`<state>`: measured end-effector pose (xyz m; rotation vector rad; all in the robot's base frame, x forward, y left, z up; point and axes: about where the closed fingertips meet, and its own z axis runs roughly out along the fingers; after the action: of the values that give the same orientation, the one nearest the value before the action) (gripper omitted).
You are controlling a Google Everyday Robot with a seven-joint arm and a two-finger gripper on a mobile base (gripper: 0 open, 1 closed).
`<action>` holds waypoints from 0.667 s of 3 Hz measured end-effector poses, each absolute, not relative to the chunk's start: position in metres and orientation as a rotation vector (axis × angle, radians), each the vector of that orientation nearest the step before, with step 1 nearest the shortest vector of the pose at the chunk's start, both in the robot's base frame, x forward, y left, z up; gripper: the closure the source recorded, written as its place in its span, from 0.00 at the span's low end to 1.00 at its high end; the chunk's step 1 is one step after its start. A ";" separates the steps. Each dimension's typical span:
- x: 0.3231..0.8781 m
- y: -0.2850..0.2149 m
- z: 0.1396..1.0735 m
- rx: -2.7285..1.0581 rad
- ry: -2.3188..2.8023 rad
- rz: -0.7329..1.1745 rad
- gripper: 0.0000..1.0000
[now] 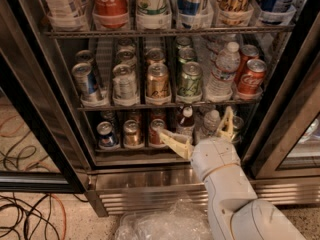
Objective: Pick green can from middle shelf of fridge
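Note:
The fridge stands open with black door frames and wire racks. The green can with a pale mottled label stands at the front of its lane on the middle shelf, between a gold-tan can and a clear water bottle. My gripper is open, its two cream fingers spread wide. It is below the middle shelf, in front of the bottom-shelf bottles, a little below and right of the green can. It holds nothing.
A red Coke can stands at the right of the middle shelf, silver and blue cans at the left. Cans fill the top rack. Small cans and bottles sit on the bottom shelf. Crumpled clear plastic and cables lie on the floor.

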<state>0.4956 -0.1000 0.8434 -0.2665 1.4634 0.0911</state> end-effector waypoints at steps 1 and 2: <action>0.507 -0.094 0.845 -0.228 1.444 0.101 0.00; 0.522 -0.089 0.843 -0.189 1.437 0.102 0.00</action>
<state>0.5216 -0.0888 0.8426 -0.1893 1.4368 0.1017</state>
